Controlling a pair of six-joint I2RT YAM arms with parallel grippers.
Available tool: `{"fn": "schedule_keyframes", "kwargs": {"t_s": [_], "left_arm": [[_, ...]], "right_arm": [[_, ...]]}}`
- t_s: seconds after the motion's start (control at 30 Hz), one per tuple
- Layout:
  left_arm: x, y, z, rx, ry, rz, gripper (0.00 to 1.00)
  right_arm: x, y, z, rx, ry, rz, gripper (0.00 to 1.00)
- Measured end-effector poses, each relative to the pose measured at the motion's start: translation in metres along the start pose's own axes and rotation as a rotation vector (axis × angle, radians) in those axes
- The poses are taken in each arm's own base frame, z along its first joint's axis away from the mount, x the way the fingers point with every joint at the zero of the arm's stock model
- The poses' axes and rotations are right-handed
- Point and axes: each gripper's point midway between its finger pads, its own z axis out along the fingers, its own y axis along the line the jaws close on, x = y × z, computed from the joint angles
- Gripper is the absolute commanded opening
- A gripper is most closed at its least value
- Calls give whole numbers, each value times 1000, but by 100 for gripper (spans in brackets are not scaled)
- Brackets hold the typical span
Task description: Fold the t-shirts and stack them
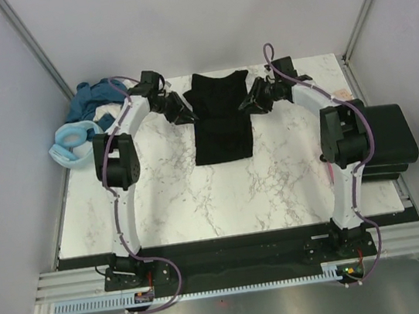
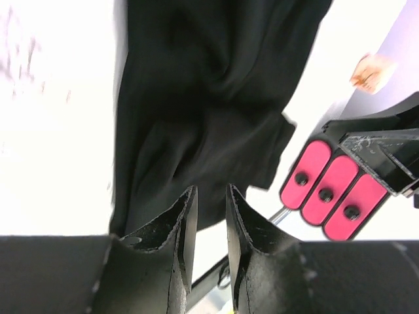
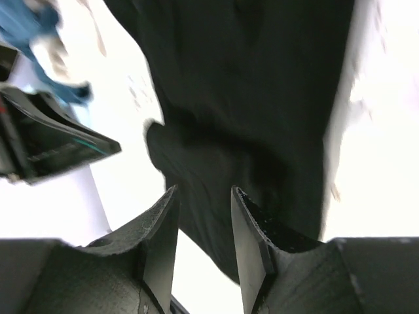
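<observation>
Black t-shirt [image 1: 221, 120]: lying narrow at the far middle of the desk [image 1: 200, 197].
Left end effector [image 1: 185, 116]: released, jaws narrowly parted beside the shirt's left edge.
Right end effector [image 1: 251, 103]: released, jaws parted at the right edge.
Risk: uneven pinches could bunch the cloth and skew the fold.

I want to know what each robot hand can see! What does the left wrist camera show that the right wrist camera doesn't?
Only the left wrist view shows three pink drawer fronts on the black cabinet and a small, blurry pinkish block. Only the right wrist view shows the blue t-shirts. Both show the black t-shirt on the white marble table, just past each camera's own black fingers.
</observation>
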Motion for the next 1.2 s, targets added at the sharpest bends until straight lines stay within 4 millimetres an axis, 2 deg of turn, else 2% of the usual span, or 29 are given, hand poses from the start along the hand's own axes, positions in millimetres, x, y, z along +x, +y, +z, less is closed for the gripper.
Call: {"fn": "schedule_keyframes", "kwargs": {"t_s": [0.17,0.2,0.4,0.53,0.77,0.97,1.1,1.2], "left_arm": [[26,5,-11,-40,21,40,33],[30,3,-13,-46,20,58,33],[63,-23,-13,-52,32,184,32],[80,-25,-4,-59,63,215,32],[81,-3,0,-111,69,203,32],[81,5,0,-134,66,202,31],[82,7,1,-138,68,203,31],[82,8,1,-140,68,204,31]], "right_arm": [[42,-14,-19,55,74,-33,47],[50,-16,-21,63,90,-44,49],[83,-10,-13,85,161,-120,49],[97,-7,-9,92,190,-154,50],[104,-14,-8,122,209,-177,51],[109,-25,-8,157,234,-189,40],[111,-32,-3,167,248,-185,40],[110,-33,0,170,252,-183,29]]}}
